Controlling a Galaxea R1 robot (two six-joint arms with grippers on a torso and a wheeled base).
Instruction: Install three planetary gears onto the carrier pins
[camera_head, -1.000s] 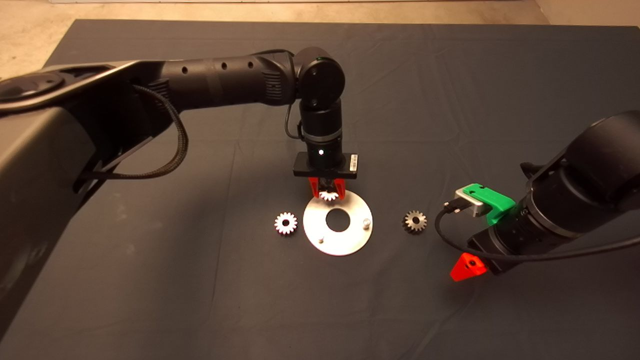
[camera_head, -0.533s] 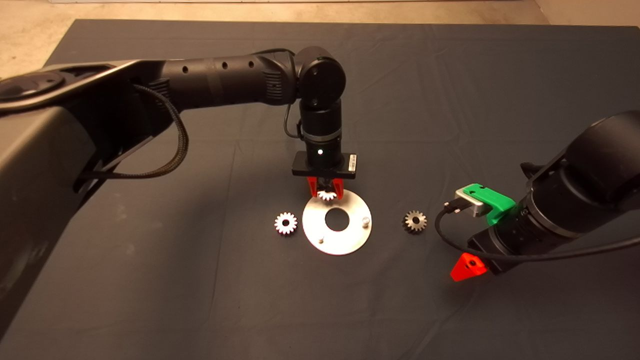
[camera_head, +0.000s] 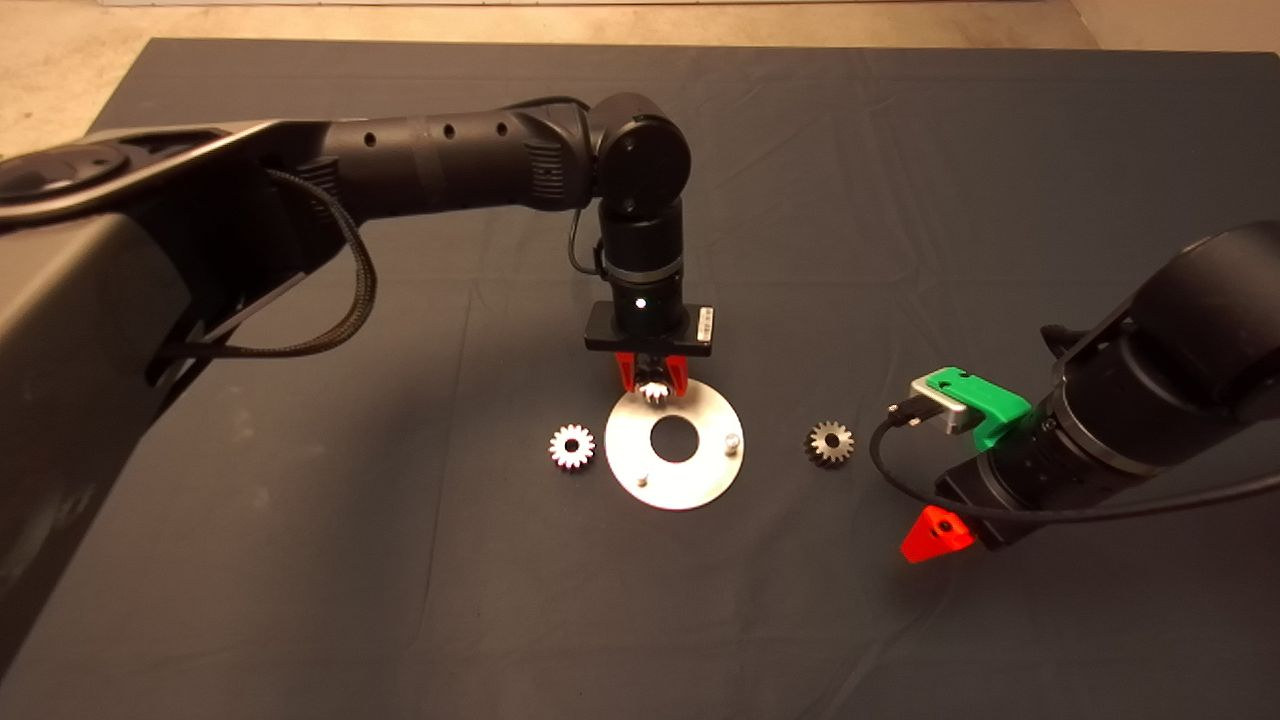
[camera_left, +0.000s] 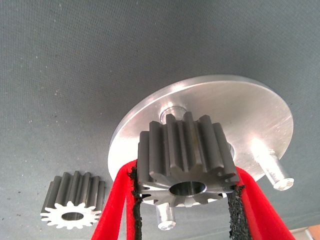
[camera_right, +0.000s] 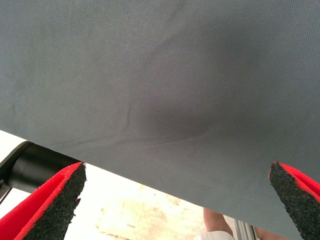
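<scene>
My left gripper (camera_head: 652, 384) is shut on one planetary gear (camera_left: 187, 160), gripped by its toothed sides between the red fingers (camera_left: 119, 200). It hangs just over the far rim of the silver disc (camera_head: 690, 487), close beside one carrier pin (camera_left: 172, 111) and not seated on it. Two other carrier pins (camera_head: 733, 441) (camera_head: 643, 479) stand bare. A second gear (camera_head: 571, 446) lies on the mat left of the disc, and a third gear (camera_head: 829, 442) lies to its right. My right gripper (camera_right: 175, 195) waits open at the lower right, holding nothing.
The dark mat (camera_head: 400, 560) covers the table, with pale floor beyond its far edge. In the right wrist view the mat's edge, the floor and a person's leg (camera_right: 215, 225) show past the fingers.
My left gripper, still holding the gear, has stayed in place over the disc's far rim. The right arm, the disc and both loose gears have stayed put.
</scene>
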